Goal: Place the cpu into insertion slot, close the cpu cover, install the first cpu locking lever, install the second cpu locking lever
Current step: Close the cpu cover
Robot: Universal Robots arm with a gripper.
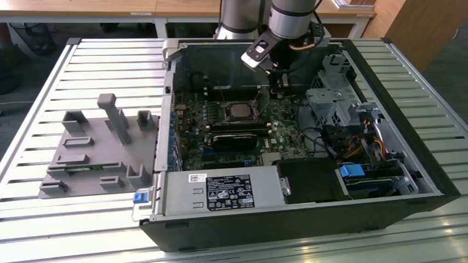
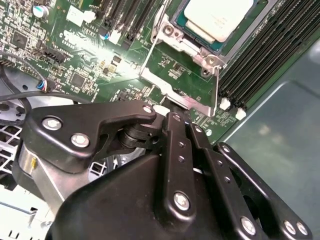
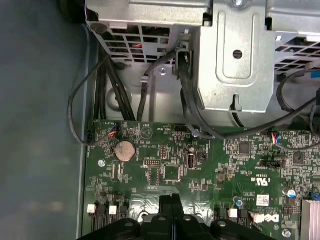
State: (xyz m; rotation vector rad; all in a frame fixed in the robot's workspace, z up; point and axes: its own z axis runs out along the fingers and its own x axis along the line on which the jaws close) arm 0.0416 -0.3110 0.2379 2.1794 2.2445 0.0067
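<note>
Silvery slatted tabletop (image 1: 87, 219) carries open computer case (image 1: 409, 164). Mid-board: cpu (image 1: 240, 112) already seated in insertion slot (image 2: 186, 44), pale face up. Just beyond, cpu cover (image 2: 197, 104) stands raised, not yet closed. Pincer (image 2: 167, 116) at cover's free edge, fingers drawn together; pinching it or only touching, cannot tell. Risks: cover slipping off tips and dropping hard onto chip; skewed push straining hinge; linkage snagging black cables (image 3: 187, 110) beside drive cage (image 3: 235, 60).

A: What colour is the cpu (image 2: 218, 17)?
B: Pale silver-tan, against the green circuit board (image 2: 90, 55) speckled with tiny parts.
A: And next to that board?
B: Silvery cpu cover (image 2: 185, 97), black memory slots (image 2: 270, 55), matte black gripper (image 2: 165, 112).
</note>
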